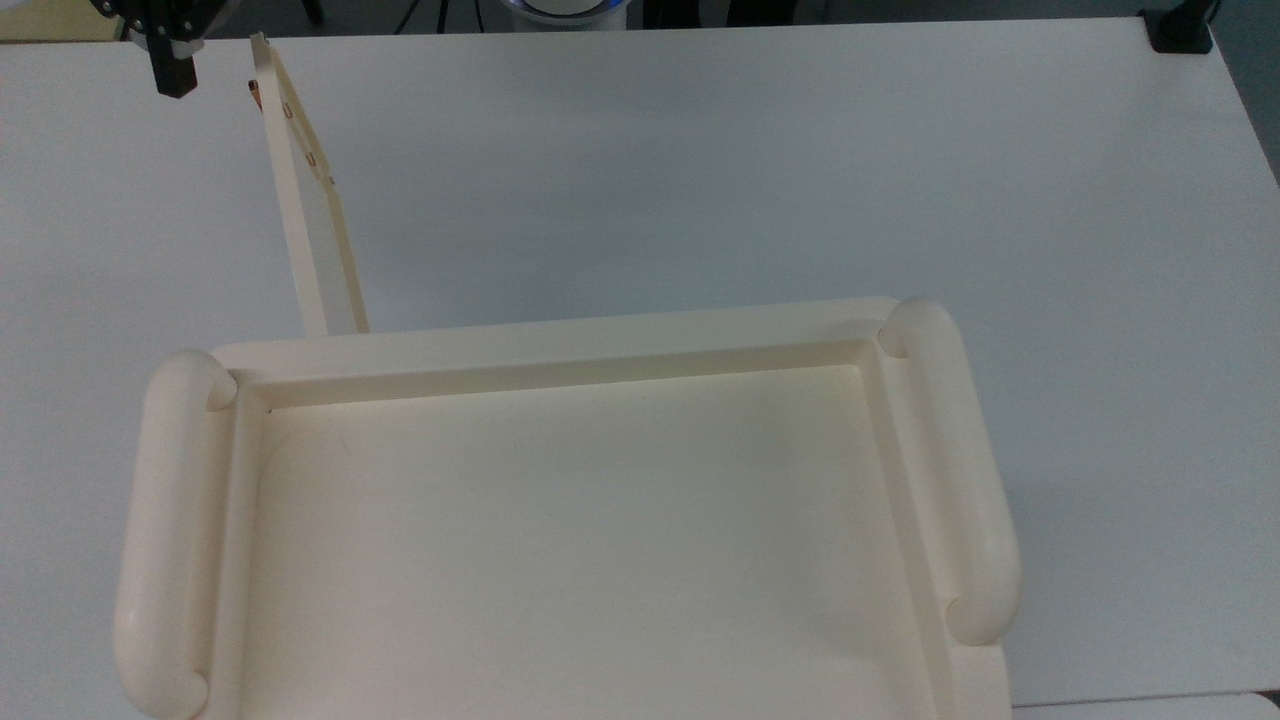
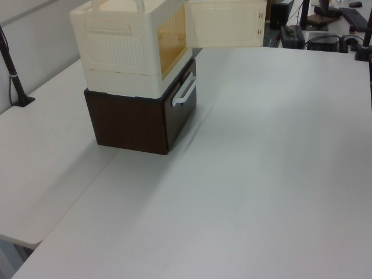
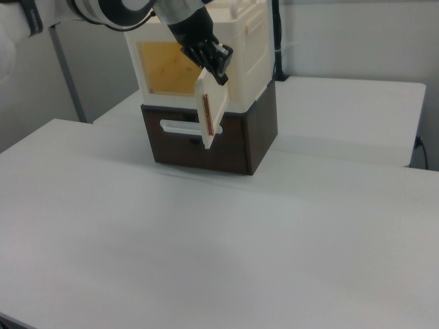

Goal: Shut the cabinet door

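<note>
The cabinet (image 1: 560,335) fills the lower half of the top view, with its recessed top and two rounded rails. Its cabinet door (image 1: 312,215) stands wide open, seen edge-on, reaching toward the top view's upper left, with the copper handle (image 1: 254,95) at its far end. My gripper (image 1: 175,85) hangs just left of that handle end, apart from it. In the right view, the gripper (image 3: 218,67) is at the top edge of the door (image 3: 212,113), in front of the cabinet (image 3: 250,48). The left view shows the door (image 2: 225,23) swung out from the cabinet (image 2: 119,52).
The cabinet sits on a dark brown box (image 2: 136,119) with a white handle (image 2: 185,93). White table (image 1: 800,160) spreads all round. A black clamp (image 1: 1180,30) is at the far corner, and a pole mount (image 2: 20,93) stands at the left view's left.
</note>
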`<state>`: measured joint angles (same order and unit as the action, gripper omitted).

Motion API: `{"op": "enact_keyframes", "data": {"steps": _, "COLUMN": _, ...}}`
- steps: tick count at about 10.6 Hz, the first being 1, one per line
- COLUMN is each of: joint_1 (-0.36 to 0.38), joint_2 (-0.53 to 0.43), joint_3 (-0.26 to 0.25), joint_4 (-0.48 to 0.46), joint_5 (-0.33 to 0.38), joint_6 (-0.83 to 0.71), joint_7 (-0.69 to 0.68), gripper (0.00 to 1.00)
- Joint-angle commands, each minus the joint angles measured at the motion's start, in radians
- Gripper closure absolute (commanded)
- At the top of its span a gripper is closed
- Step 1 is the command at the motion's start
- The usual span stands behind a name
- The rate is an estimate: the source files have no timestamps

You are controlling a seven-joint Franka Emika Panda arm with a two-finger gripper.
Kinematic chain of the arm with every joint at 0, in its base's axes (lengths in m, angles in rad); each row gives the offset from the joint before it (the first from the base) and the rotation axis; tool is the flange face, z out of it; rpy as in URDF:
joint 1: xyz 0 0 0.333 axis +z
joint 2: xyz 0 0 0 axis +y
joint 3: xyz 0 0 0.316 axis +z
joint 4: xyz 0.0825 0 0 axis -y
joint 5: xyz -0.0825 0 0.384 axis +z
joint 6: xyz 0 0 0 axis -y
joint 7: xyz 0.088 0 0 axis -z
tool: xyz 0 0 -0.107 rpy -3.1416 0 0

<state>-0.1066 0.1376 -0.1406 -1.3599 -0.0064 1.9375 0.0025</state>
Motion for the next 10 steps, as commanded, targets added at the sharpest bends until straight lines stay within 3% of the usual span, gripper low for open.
{"op": "enact_keyframes", "data": {"steps": 1, "joint_1": 0.04, "joint_2": 0.013, "joint_3": 0.013, "joint_4": -0.015, "joint_5": 0.058, "joint_6": 0.017, "joint_7": 0.026, "gripper": 1.0}}
{"op": "enact_keyframes", "data": {"steps": 3, "joint_1": 0.074, "joint_2": 0.02, "joint_3": 0.018, "joint_4": -0.013, "joint_5": 0.139, "joint_6": 0.018, "joint_7": 0.079, "gripper": 1.0}}
{"op": "enact_keyframes", "data": {"steps": 7, "joint_1": 0.079, "joint_2": 0.036, "joint_3": 0.062, "joint_4": -0.011, "joint_5": 0.155, "joint_6": 0.023, "joint_7": 0.082, "gripper": 1.0}}
{"op": "enact_keyframes", "data": {"steps": 10, "joint_1": 0.079, "joint_2": 0.1, "joint_3": 0.148, "joint_4": -0.013, "joint_5": 0.154, "joint_6": 0.251, "joint_7": 0.09, "gripper": 1.0}}
